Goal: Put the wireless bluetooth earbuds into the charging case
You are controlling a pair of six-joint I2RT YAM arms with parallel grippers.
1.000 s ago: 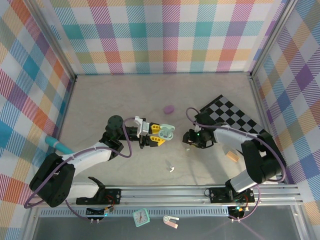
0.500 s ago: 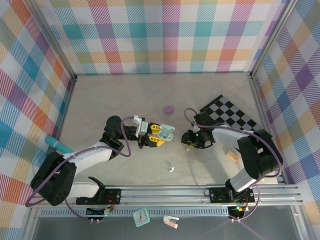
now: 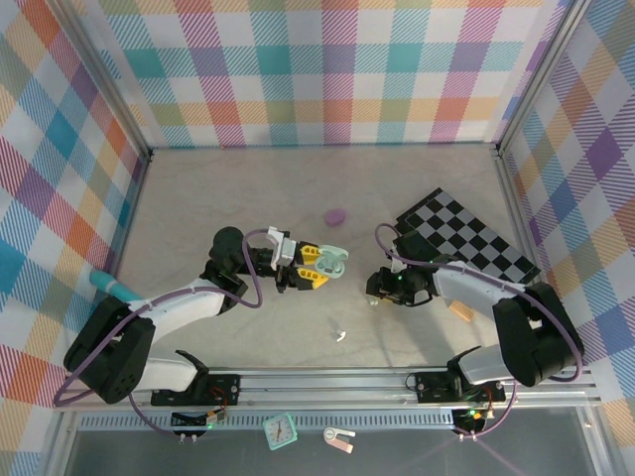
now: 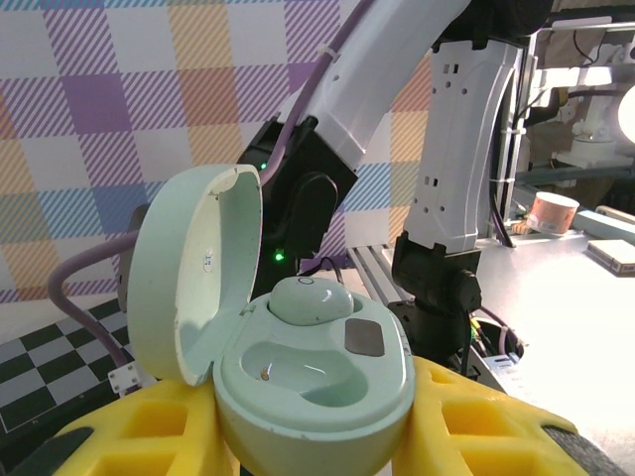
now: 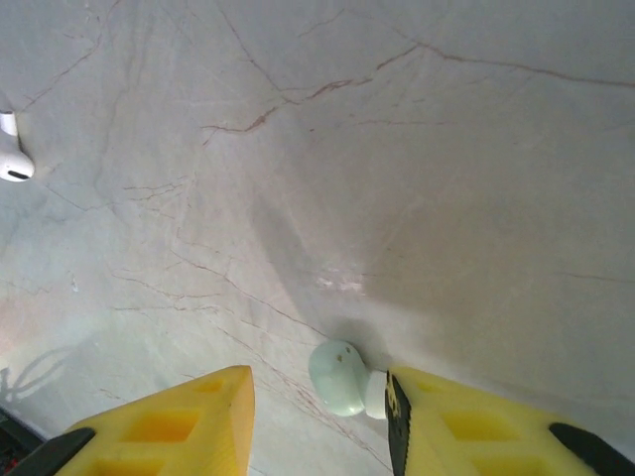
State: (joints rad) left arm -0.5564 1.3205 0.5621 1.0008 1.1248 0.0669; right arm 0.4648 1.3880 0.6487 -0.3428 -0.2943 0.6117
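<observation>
My left gripper (image 3: pixel 319 268) is shut on a mint green charging case (image 4: pixel 313 382), held above the table with its lid (image 4: pixel 193 268) swung open to the back. One mint earbud (image 4: pixel 310 298) sits in the far well, and the near well (image 4: pixel 298 369) is bare. My right gripper (image 5: pixel 319 395) is down at the table and open. A second mint earbud (image 5: pixel 337 378) lies on the table between its yellow fingers, touching the right finger (image 5: pixel 466 416) and apart from the left one. A white stemmed earbud (image 3: pixel 340 336) lies loose nearer the arms' bases.
A pale purple case (image 3: pixel 335 214) lies behind the grippers. A black and white checkered mat (image 3: pixel 466 233) covers the right back, with a small wooden block (image 3: pixel 461 310) near the right arm. A teal object (image 3: pixel 111 287) lies at the left wall.
My right gripper has moved toward the near edge, its elbow swinging right. The left gripper and the case have stayed put.
</observation>
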